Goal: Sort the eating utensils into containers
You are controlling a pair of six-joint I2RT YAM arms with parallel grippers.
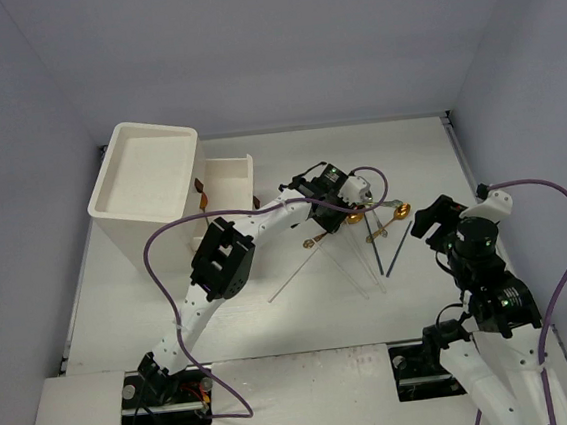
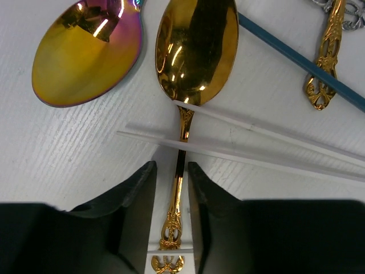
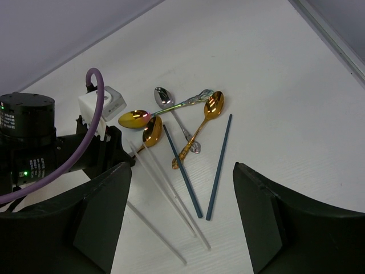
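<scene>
Handle of slim gold metal spoon [image 2: 197, 57] is straddled lengthwise by left hand [image 2: 171, 171], narrowly parted, not yet clamped. Right hand [image 3: 181, 171] is spread wide, farther off.

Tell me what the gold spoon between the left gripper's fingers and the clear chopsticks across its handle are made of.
Gold spoon: likely metal with polished gold plating; its bowl mirrors the surroundings sharply and the handle end is ornate openwork. Clear chopsticks: probably translucent plastic or acrylic, frosted whitish; glass can't be excluded.
</scene>
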